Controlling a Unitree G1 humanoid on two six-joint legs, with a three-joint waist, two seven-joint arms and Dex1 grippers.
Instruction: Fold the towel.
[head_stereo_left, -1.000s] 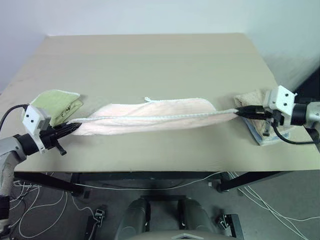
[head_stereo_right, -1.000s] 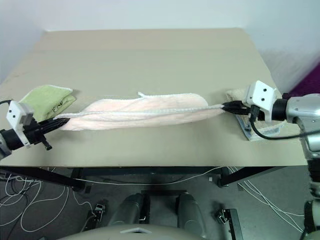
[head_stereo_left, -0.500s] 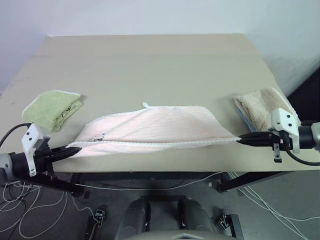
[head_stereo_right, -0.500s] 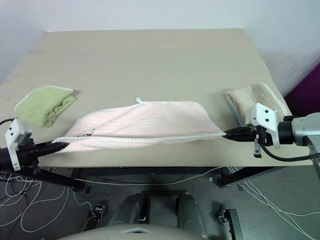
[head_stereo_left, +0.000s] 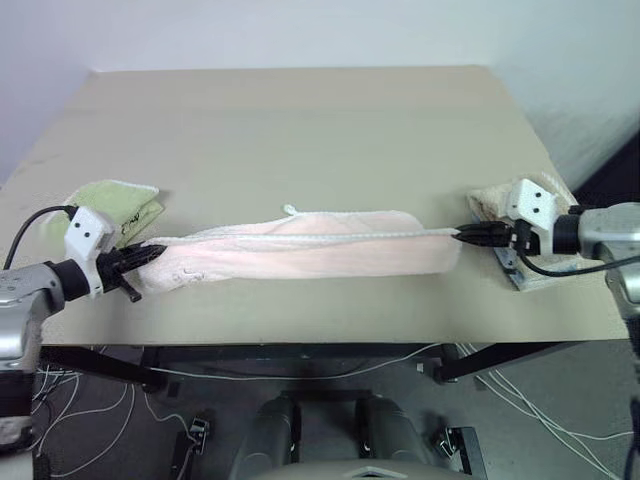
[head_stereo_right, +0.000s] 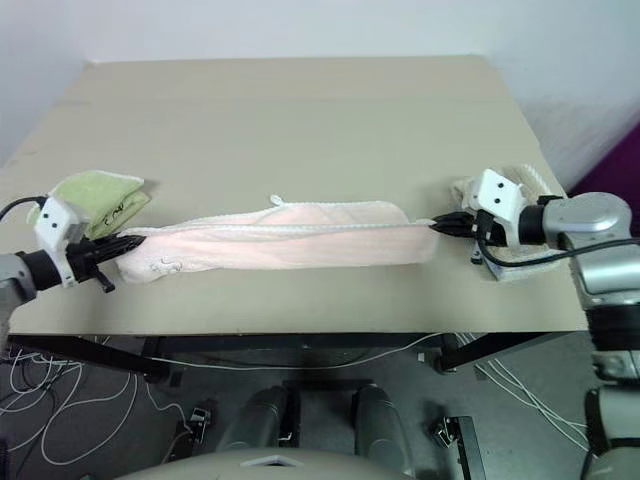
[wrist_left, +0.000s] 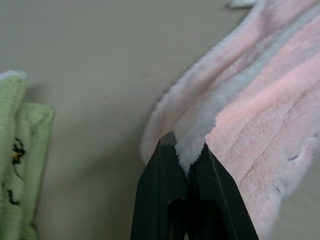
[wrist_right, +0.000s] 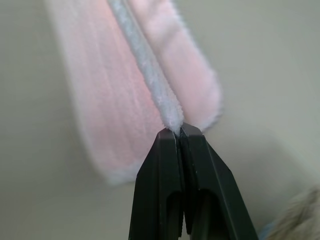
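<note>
Towel (head_stereo_left: 300, 250) stretched between both tools

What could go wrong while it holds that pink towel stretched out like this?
Each gripper, left and right, pinches only a thin bit of the towel's white edge, so a corner might slip free. The green towel and beige towel lie close beside the grippers and could get nudged.

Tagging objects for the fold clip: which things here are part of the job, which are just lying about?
In the job:
- pink towel, stretched between both arms
- left gripper, jaws shut on the towel's end
- right gripper, jaws shut on its other end

Lying about:
- green towel, folded
- beige towel, folded
- table
</note>
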